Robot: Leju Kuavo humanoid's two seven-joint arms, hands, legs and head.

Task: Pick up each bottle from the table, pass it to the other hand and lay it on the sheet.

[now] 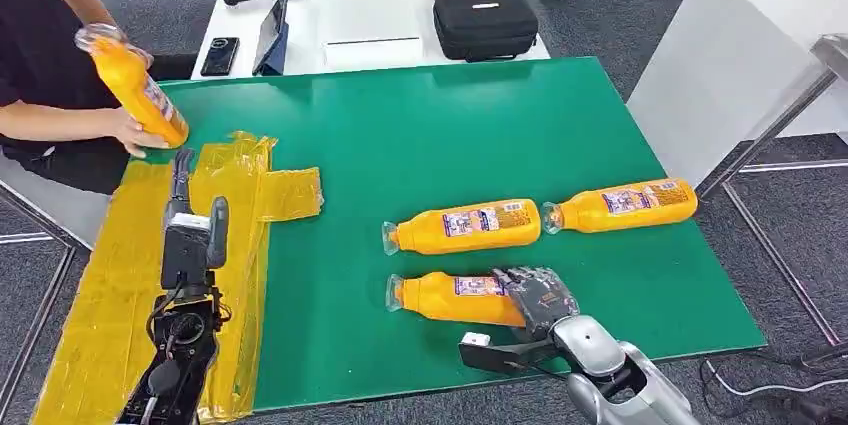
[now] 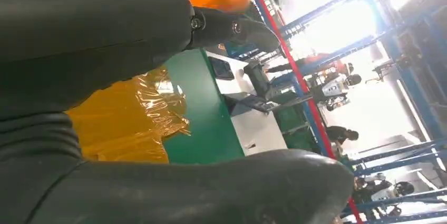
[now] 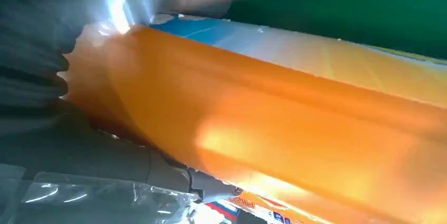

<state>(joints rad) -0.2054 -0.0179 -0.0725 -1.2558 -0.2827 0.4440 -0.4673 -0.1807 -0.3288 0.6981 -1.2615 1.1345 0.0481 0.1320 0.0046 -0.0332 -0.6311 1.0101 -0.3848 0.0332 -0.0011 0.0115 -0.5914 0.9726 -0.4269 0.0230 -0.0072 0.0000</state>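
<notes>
- My right hand [image 1: 538, 297] lies over the base end of the nearest bottle [image 1: 450, 297], fingers wrapped over its body; from my right wrist the orange side sits tight against my palm, so I judge it grasped, not yet lifted off the green table [image 1: 420, 135]
- That bottle lies on its side, long axis running left to right across me, cap towards my left
- My left hand [image 1: 190, 235] hangs released above the yellow sheet [image 1: 100, 285], fingers straight, well apart from the bottle, so the handover has to travel left
- Farther out two more bottles [image 1: 465, 226] [image 1: 620, 205] lie end to end, same axis
- Beyond the sheet a person's hand [image 1: 135, 132] holds another bottle [image 1: 135, 85] tilted, cap up
</notes>
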